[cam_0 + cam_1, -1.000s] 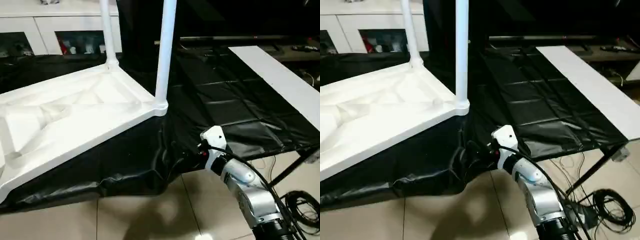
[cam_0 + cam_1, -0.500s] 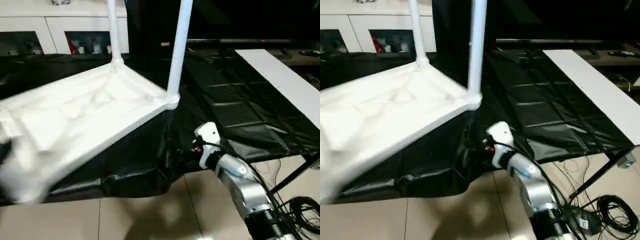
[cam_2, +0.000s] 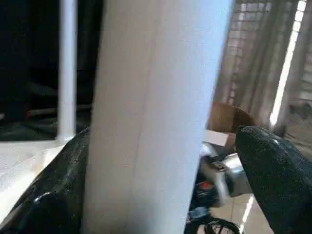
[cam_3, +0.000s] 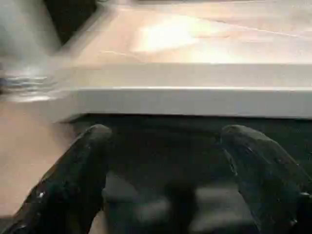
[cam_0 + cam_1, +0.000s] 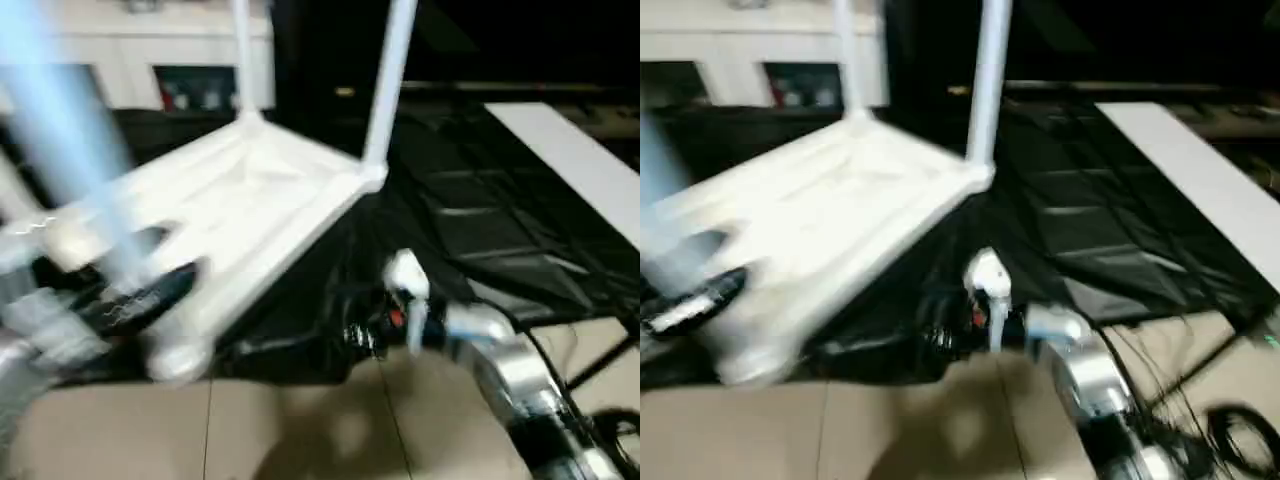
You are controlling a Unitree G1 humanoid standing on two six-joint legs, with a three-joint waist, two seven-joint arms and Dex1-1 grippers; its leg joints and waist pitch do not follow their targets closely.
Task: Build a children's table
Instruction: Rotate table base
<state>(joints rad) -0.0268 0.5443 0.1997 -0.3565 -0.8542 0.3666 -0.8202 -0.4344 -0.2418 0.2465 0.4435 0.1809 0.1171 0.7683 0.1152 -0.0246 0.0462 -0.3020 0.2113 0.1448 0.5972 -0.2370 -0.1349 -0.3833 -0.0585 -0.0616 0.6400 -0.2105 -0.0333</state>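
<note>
- The table top (image 5: pixel 230 200) lies upside down on the black sheet (image 5: pixel 480 200), filling the left and centre of the head views. Two legs stand upright in its far sockets: one (image 5: pixel 390 80) at upper centre, one (image 5: pixel 243 60) further up and left.
- The left gripper (image 5: pixel 140 300), at lower left of the left eye view, has a third leg (image 3: pixel 151 117) between its two fingers. In the left wrist view the tube stands in the gap, clear of the right finger, with a black finger (image 3: pixel 53 195) on each side.
- This leg shows as a blurred pale streak (image 5: pixel 70 130) slanting up to the upper left. Its lower end is in the front corner socket (image 5: pixel 175 355).
- My reading of the step: turn the table by this leg.
- The right gripper (image 4: pixel 165 165), at lower centre of the head views, has its jaws spread and holds nothing. In its wrist view it faces the rim of the top (image 4: pixel 195 100), near but apart. It could steady that rim.
- The front corner overhangs the sheet's edge, with tan floor (image 5: pixel 300 430) below, so downward force there may rock the top.
- There is open room to the right over the sheet. The standing legs and the cabinet (image 5: pixel 150 50) crowd the upper left.
</note>
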